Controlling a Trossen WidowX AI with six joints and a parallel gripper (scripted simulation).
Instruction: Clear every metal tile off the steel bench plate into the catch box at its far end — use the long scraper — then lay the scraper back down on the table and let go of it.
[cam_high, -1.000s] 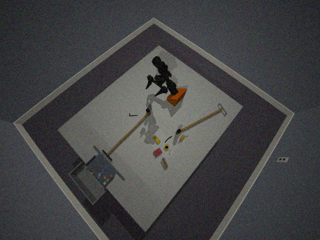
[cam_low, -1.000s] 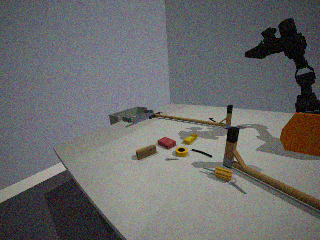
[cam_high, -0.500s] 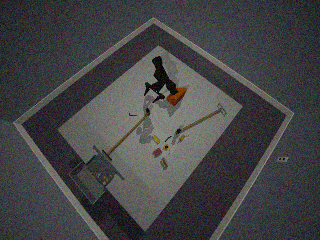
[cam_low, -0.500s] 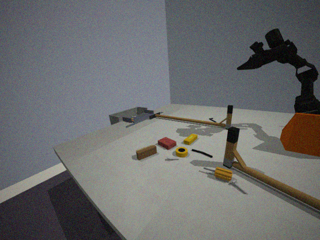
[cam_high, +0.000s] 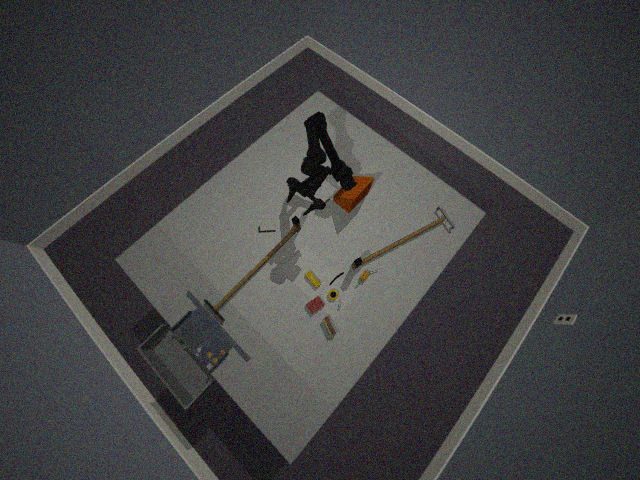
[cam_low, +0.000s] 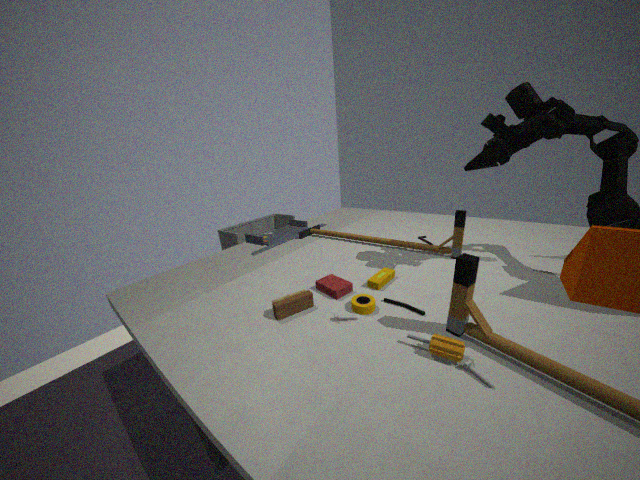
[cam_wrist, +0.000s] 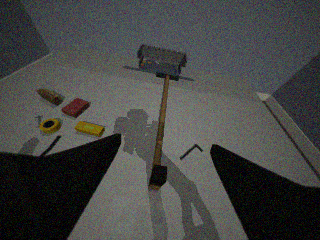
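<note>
The long scraper lies on the table, its wooden handle running to a dark blade at the near edge of the steel plate. Its upright black-topped grip stands at the arm's end. My gripper is open and empty, in the air above and just short of that grip. Several small orange and pale tiles lie on the plate in one corner beside the catch box. Tiles inside the box cannot be made out.
A second long tool with an open frame head lies to one side. An orange bin stands beside the arm. A hex key, red block, yellow block, tape roll and wooden block lie around.
</note>
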